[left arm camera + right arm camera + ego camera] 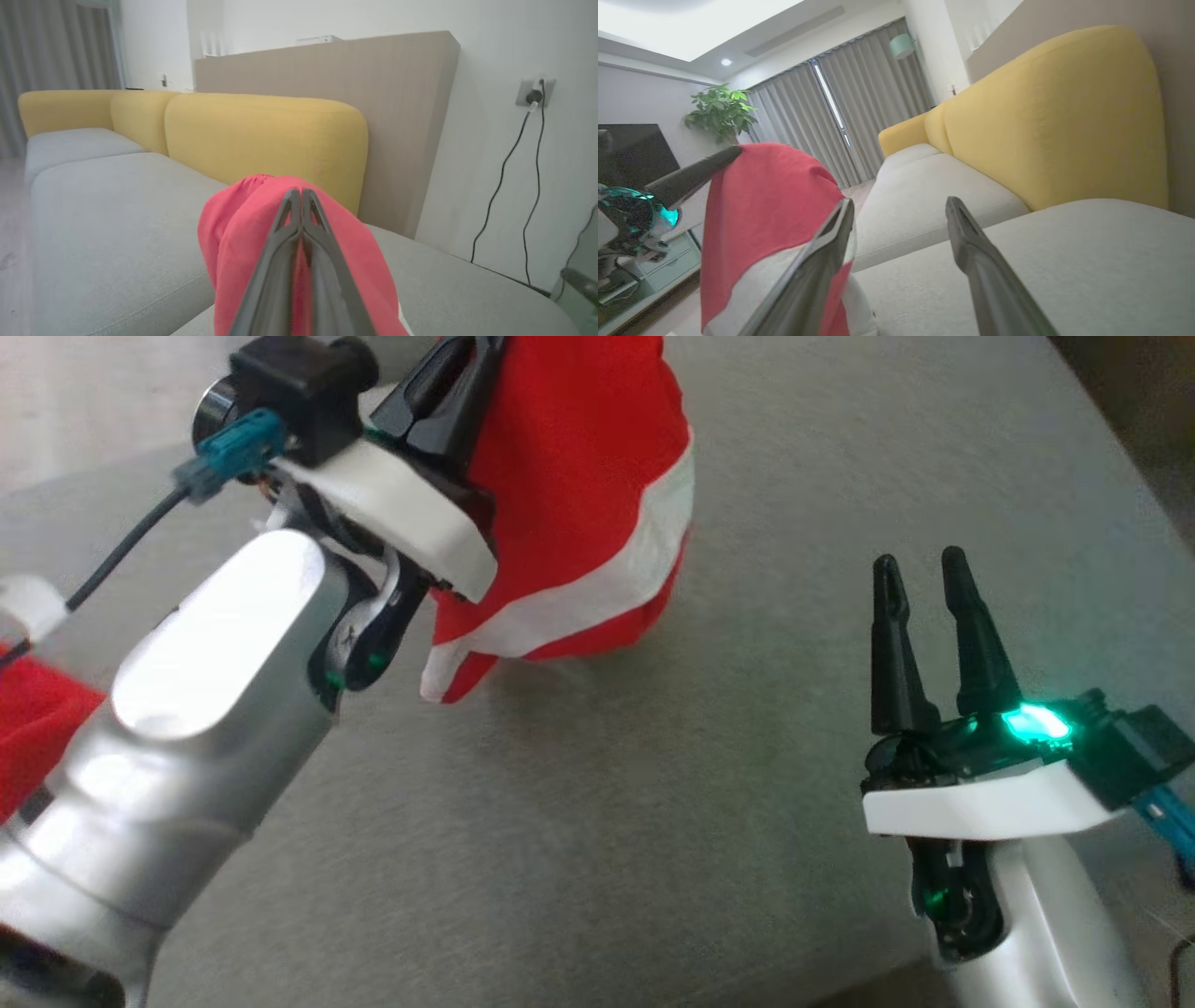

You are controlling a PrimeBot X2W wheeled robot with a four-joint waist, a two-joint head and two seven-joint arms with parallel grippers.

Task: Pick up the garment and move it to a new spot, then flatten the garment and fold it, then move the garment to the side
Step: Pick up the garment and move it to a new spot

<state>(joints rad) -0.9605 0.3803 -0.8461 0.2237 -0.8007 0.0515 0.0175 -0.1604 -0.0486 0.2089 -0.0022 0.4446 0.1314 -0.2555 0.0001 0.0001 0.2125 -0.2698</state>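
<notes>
Over the grey seat [653, 821], the left gripper [301, 196] is clamped on the garment [579, 476], which hangs below it, likely for carrying. The right gripper [920, 560] stands wide, empty, well apart.

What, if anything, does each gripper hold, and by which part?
The left gripper is shut on the red garment, pinching bunched cloth at its top; the rest hangs down. The right gripper is open and empty.
</notes>
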